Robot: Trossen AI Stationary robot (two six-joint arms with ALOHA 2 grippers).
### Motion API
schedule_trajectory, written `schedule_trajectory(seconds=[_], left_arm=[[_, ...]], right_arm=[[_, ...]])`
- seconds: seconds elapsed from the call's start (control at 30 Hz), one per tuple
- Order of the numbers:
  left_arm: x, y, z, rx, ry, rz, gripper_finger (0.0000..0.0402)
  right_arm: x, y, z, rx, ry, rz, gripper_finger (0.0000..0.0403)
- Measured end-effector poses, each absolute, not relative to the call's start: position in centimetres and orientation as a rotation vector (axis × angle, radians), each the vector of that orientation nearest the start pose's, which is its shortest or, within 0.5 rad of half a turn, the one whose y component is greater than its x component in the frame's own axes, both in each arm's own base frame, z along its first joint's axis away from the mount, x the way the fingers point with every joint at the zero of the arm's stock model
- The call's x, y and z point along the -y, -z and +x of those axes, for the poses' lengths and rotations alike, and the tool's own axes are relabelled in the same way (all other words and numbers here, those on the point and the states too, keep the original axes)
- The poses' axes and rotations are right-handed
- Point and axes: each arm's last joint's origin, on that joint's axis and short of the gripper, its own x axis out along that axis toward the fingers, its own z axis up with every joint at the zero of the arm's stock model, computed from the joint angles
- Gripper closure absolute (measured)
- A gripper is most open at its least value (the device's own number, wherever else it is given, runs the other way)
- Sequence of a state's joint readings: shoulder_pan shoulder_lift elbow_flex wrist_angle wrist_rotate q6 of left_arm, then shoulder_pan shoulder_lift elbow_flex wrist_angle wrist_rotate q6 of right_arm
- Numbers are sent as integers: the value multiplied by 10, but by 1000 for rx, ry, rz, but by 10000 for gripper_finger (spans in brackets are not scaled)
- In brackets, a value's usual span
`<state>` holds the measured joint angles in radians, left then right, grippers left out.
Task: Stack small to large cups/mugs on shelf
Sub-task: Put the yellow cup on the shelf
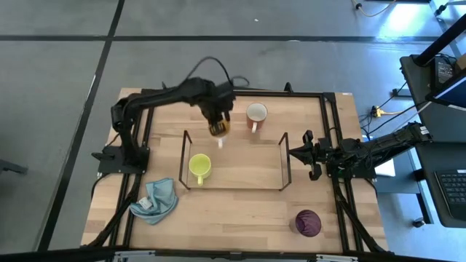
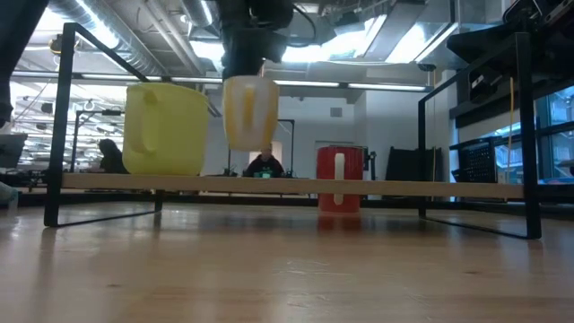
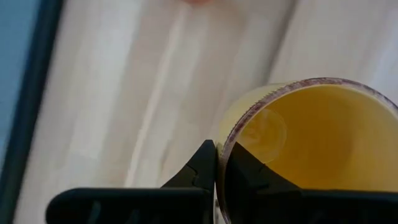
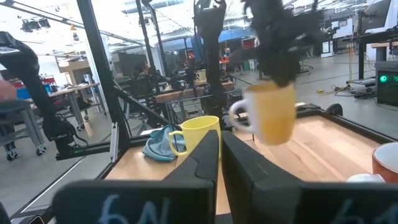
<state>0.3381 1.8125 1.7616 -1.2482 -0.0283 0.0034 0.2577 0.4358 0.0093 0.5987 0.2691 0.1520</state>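
Status: left claw [image 1: 218,128] is clamped on the rim of the golden-yellow mug [image 1: 218,129], one finger inside the mouth and one outside, as seen in the left wrist view. The mug is held clear of the shelf [image 1: 282,161], hanging upright above the shelf board in the low view, just beside the yellow-green mug [image 1: 199,167] already set on the shelf's left part.

Step in hand is judged to be placement of the golden-yellow mug next to the yellow-green one. For a clean placement:
- the mug should be kept upright and lowered straight down until its base meets the board; a drop should be avoided
- a gap to the yellow-green mug should be kept so its handle isn't knocked
- the rim should be released only once the base is seated, then the claw lifted straight up

Left arm pose: reached in from the left tabletop edge, elbow bent, wrist pointed down over the shelf's back rail.

Right claw [image 1: 314,154] is closed with nothing in it, parked just outside the shelf's right end, fingers pointed toward the shelf; the right arm is waiting.

Red mug [image 1: 256,114] stands behind the shelf on the tabletop [image 1: 240,211]; dark purple cup [image 1: 308,222] sits near the front right corner, well apart. Both are not yet placed.
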Motion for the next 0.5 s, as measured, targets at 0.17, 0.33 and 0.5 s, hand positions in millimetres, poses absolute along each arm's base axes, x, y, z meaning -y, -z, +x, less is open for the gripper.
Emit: schedule_trajectory(seconds=[0.17,0.33,0.5], left_arm=[[-94,-301,346,-1297,-266,-170,392],[-76,-298,355,-1250,-242,-194,392],[-62,-288,356,-1278,-245,-232,392]], right_arm=[[-24,-185,121,167,-1,196,382],[-24,-185,121,167,0,197,382],[-24,-185,121,167,-1,197,382]])
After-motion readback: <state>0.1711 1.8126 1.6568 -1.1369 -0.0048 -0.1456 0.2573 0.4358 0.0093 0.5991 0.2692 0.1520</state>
